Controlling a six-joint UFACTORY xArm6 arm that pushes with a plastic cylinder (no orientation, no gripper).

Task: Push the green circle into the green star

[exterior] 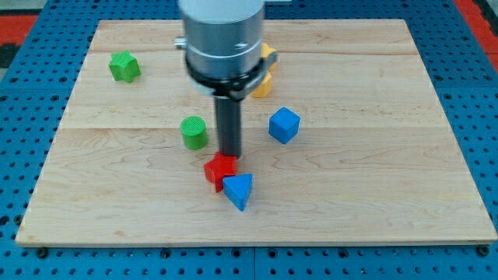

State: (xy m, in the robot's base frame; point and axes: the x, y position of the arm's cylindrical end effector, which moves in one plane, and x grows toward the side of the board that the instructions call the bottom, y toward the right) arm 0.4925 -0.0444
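The green circle, a short green cylinder, stands left of the board's middle. The green star lies near the view's top left, well apart from the circle. My tip is the lower end of the dark rod, just right of the green circle with a small gap between them. It sits at the upper edge of a red block.
A blue triangular block touches the red block at its lower right. A blue cube lies right of the rod. Yellow blocks sit partly hidden behind the arm's grey body. The wooden board ends in blue pegboard all round.
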